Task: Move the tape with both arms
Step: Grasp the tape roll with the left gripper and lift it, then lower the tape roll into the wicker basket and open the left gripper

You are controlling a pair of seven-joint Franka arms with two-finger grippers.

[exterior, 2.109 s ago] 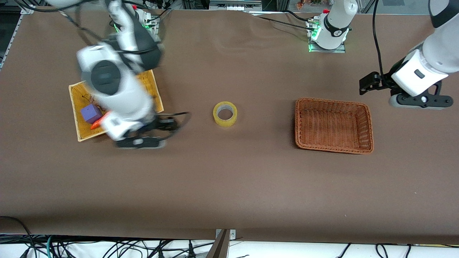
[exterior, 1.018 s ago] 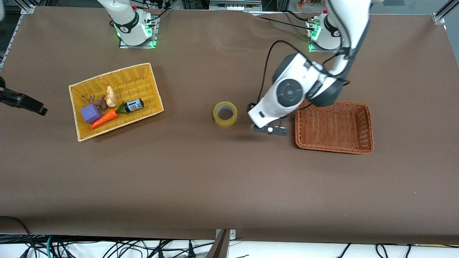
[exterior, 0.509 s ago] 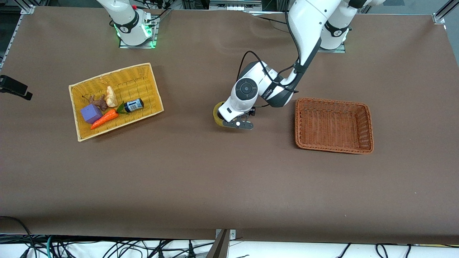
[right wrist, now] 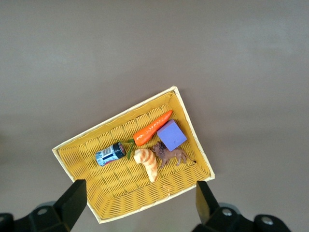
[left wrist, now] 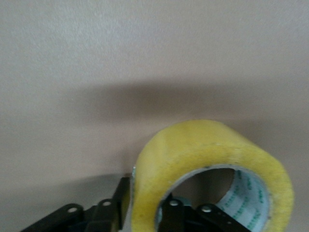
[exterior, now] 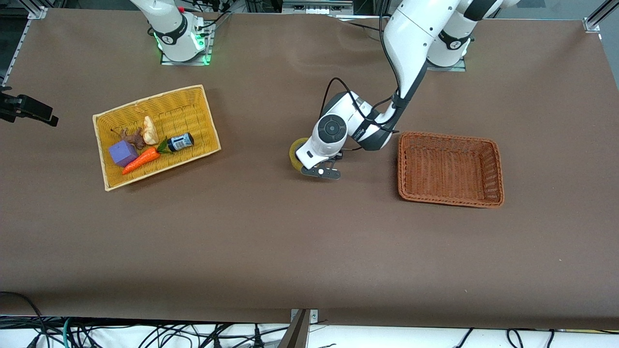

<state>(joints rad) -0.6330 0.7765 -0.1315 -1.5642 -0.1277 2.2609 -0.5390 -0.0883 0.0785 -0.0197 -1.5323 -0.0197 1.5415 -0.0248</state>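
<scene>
Left gripper (exterior: 309, 162) clamps tape (exterior: 296, 153) beside brown basket (exterior: 489, 164); green core print unreadable. Right gripper (right wrist: 137, 212) spread wide, waiting over yellow basket (right wrist: 186, 113).

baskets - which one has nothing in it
The brown basket toward the left arm's end; the yellow basket holds a carrot and other items.

Two arms (exterior: 411, 43) (exterior: 164, 19); one tape roll (left wrist: 212, 169); two baskets (exterior: 116, 121) (exterior: 498, 169); one carrot (exterior: 140, 160); one purple cube (exterior: 122, 152); one small bottle (exterior: 181, 141).

Yellow translucent tape (left wrist: 193, 154), brown tabletop (exterior: 290, 251), yellow woven basket (exterior: 203, 104), orange-brown woven basket (exterior: 498, 169), orange carrot (exterior: 141, 160), purple cube (exterior: 122, 153)
</scene>
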